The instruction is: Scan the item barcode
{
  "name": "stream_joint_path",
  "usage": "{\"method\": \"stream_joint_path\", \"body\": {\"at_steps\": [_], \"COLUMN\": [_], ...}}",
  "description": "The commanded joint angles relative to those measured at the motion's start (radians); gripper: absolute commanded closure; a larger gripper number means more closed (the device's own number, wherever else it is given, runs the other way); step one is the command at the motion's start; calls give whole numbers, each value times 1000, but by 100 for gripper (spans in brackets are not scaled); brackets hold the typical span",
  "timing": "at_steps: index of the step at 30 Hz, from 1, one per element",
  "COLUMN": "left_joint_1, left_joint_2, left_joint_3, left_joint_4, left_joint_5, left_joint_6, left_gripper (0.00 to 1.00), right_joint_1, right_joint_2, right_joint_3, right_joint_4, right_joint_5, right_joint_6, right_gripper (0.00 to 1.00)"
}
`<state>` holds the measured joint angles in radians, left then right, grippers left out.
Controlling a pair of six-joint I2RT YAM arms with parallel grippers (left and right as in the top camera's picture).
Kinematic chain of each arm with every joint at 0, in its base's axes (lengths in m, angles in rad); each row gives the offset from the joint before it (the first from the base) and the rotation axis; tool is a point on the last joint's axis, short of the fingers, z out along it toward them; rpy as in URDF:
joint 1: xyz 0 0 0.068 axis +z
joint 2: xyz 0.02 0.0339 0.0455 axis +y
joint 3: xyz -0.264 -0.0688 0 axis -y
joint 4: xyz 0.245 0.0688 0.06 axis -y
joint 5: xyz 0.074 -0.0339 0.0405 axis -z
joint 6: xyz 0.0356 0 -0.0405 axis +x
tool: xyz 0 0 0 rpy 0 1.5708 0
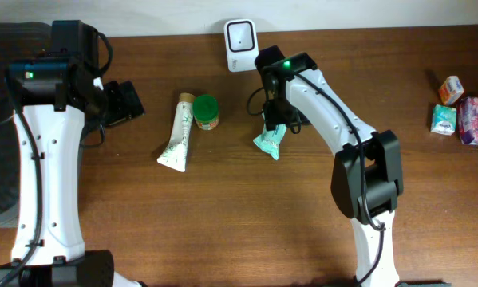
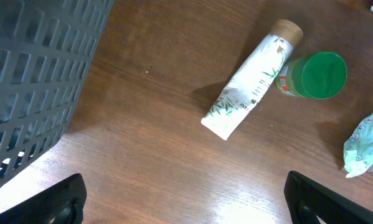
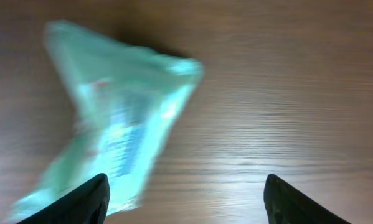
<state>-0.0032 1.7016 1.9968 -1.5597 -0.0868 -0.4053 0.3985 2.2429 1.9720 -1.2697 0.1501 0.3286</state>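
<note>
A crumpled teal packet lies on the wooden table just below my right gripper. In the right wrist view the teal packet is blurred and sits at the left, reaching the left finger. The right gripper is open, with bare wood between its fingers. A white barcode scanner stands at the table's back edge, just beyond the right arm. My left gripper hangs wide open at the left, holding nothing. In the left wrist view, only bare table lies under the left gripper.
A white tube and a green-lidded jar lie left of the packet; both the tube and the jar show in the left wrist view. A grey basket stands at the far left. Several small packets sit at the right edge.
</note>
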Motion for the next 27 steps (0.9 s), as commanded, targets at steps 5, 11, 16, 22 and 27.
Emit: {"method": "stream_joint_path", "body": {"at_steps": [5, 11, 16, 22, 27], "left_joint_1": [6, 6, 6, 8, 8], "left_joint_2": [-18, -18, -18, -18, -18], "left_joint_3": [0, 0, 0, 0, 0], "left_joint_4": [-1, -1, -1, -1, -1], "left_joint_5": [-8, -8, -8, -8, -8], "left_joint_6": [-5, -5, -5, -5, -5], "left_gripper": [1, 1, 1, 1, 1], "right_joint_1": [58, 130, 196, 197, 196], "right_joint_2": [-21, 24, 72, 121, 155], "right_joint_3": [-3, -46, -65, -67, -74], "right_joint_4": [100, 117, 133, 137, 142], "right_joint_5": [-54, 176, 323, 344, 337], "right_joint_6": [214, 283, 283, 283, 278], "right_gripper": [22, 22, 23, 23, 30]}}
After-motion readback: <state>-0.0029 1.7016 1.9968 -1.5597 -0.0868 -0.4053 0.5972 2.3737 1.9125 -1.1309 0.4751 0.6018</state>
